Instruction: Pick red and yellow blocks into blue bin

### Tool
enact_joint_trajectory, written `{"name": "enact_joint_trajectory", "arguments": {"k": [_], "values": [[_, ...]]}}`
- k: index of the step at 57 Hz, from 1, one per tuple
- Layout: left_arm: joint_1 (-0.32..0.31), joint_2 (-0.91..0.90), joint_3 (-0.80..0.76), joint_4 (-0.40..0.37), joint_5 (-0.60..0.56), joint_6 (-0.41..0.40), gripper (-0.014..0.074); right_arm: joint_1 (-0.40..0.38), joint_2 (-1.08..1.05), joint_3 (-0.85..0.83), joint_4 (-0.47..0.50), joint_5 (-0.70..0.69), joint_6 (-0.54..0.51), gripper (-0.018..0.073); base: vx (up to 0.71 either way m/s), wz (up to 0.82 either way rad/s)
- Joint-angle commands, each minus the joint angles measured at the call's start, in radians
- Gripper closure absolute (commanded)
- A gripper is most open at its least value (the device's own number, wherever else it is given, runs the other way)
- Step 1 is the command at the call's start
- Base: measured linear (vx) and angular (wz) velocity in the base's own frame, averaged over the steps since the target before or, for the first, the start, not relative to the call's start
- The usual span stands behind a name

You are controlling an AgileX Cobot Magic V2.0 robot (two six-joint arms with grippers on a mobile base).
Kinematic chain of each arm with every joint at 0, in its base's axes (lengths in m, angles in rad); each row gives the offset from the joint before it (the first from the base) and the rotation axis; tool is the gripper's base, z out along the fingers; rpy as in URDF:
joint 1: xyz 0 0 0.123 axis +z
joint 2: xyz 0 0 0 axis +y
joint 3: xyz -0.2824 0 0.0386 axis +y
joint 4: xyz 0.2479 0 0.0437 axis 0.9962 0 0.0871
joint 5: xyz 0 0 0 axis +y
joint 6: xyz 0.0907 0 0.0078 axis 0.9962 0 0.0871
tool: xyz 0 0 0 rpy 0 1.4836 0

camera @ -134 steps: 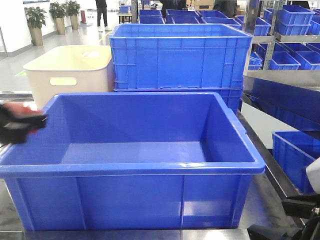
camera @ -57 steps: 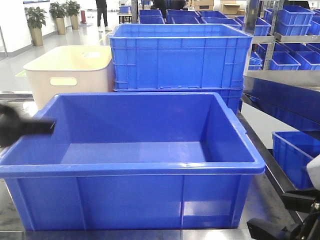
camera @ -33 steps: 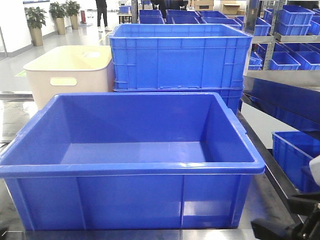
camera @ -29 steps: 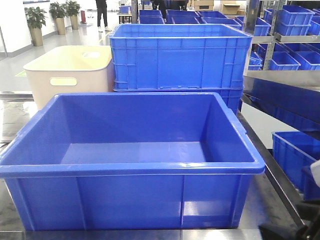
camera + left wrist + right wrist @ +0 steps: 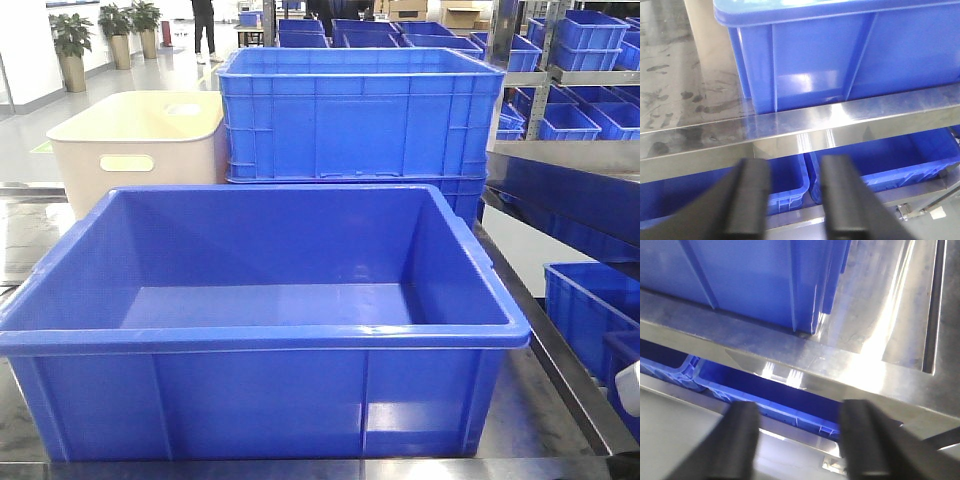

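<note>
Step in hand, as I read it: between picks. Both arms hover well above table height at the table front, carrying nothing, and neither block shows in any view.

Front view, left to right: beige plastic tub w/ handle slot (image 5: pixel 135 140) upper left; ribbed-walled blue plastic crate (image 5: pixel 360 115) top centre, behind; large rectangular blue plastic bin w/ smooth tapered walls and thick rolled rim (image 5: pixel 265 338) filling the centre. The visible part of its floor is bare; the strip just behind the near wall is hidden, so I can't rule out a block there. Small red cube and yellow studded brick: not in view anywhere.

Left wrist view: left gripper (image 5: pixel 792 200) bottom centre, black fingers (image 5: pixel 752 197) apart, nothing between. It sits above and in front of the steel table edge (image 5: pixel 790 125), which crosses mid-frame. The bin's outer wall (image 5: pixel 850 55) is in the upper half, so the bin is ahead of this pincer. More blue crates under the table (image 5: pixel 785 187), lower frame.

Right wrist view: right gripper (image 5: pixel 797 442) at the bottom, fingers (image 5: pixel 742 440) wide apart, empty. The bin's corner (image 5: pixel 765 280) is upper left, again ahead, w/ the steel tabletop (image 5: pixel 880 315) to the right.

Next move, my guess: locate a block first, since none is visible; then move an arm to it, close on the block, and carry it over the rim.
</note>
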Motion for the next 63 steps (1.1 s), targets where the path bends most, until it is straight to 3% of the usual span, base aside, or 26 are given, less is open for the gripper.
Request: {"name": "enact_joint_trajectory", "arguments": {"k": [1, 17, 54, 63], "values": [[-0.002, 0.006, -0.024, -0.001, -0.079, -0.008, 0.0378, 0.0, -0.01, -0.027, -0.007, -0.076, -0.004, 0.0298, 0.0, 0.0], [-0.002, 0.006, -0.024, -0.001, -0.07, -0.007, 0.0587, 0.0, -0.01, -0.027, -0.007, -0.076, -0.01, 0.0576, 0.0, 0.0], [-0.002, -0.014, -0.024, -0.002, -0.066, -0.007, 0.0605, 0.0, -0.01, -0.027, -0.003, -0.073, -0.004, 0.0569, 0.0, 0.0], [0.071, -0.121, 0.022, 0.026, -0.143, 0.002, 0.0605, 0.0, -0.01, -0.027, -0.003, -0.073, -0.004, 0.0569, 0.0, 0.0]]}}
